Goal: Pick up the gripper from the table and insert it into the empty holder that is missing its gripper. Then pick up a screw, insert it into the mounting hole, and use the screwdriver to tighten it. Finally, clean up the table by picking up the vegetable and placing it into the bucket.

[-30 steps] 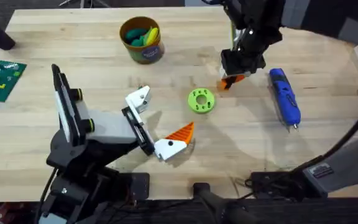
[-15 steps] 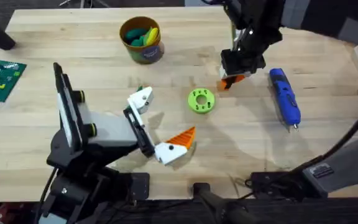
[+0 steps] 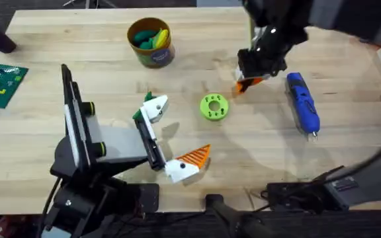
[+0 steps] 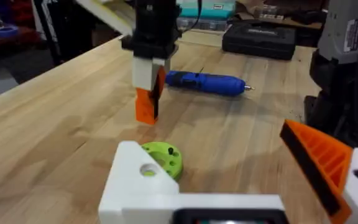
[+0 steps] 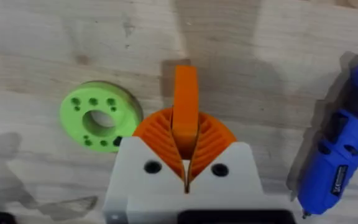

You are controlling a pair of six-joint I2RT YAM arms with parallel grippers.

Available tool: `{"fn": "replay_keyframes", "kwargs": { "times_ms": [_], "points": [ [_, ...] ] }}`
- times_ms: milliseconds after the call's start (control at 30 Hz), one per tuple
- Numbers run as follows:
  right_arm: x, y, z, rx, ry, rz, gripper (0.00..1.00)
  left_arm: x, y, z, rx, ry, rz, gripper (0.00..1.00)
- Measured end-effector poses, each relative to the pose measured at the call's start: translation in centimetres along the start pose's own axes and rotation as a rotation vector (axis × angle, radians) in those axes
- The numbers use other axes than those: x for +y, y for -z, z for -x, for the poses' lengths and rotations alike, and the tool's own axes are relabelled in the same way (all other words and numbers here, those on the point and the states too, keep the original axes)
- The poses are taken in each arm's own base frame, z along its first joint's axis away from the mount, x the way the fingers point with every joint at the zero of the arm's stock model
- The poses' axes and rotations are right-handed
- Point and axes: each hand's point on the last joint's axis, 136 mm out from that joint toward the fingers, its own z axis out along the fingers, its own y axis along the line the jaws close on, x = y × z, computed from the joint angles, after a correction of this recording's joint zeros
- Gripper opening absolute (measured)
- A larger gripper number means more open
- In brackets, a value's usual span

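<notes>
On the table (image 3: 38, 142), one screwdriver (image 3: 303, 104), one green ring

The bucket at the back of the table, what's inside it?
Inside the bucket lie toy vegetables, green and yellow pieces piled together. Anything beneath them, and the bucket's floor, is covered, so I cannot tell how many there are.

Open wood between the green ring (image 3: 213, 107) and the screwdriver (image 3: 303, 104); the right gripper (image 3: 252, 79) hangs there, so it's a tight lane.
</notes>
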Motion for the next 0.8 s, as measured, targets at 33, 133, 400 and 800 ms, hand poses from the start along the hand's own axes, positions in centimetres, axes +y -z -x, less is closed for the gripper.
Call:
{"fn": "replay_keyframes", "kwargs": {
  "times_ms": [33, 133, 400, 800],
  "points": [
    [0.2, 0.8, 0.0, -0.018, 0.0, 0.016, 0.019, 0.0, 0.0, 0.0, 0.0, -0.001, 0.0, 0.989],
    [0.8, 3.4, -0.2, -0.074, 0.0, 0.073, 0.019, 0.0, 0.0, 0.0, 0.0, -0.002, -0.001, 0.989],
    [2.3, 8.8, -0.6, -0.204, 0.0, 0.216, 0.019, -0.1, 0.0, 0.0, 0.0, -0.004, -0.003, 0.989],
    [4.0, 13.9, -0.6, -0.52, -0.038, 0.499, 0.018, -0.1, 0.0, 0.0, 0.0, -0.004, -0.003, 0.989]
  ]
}}
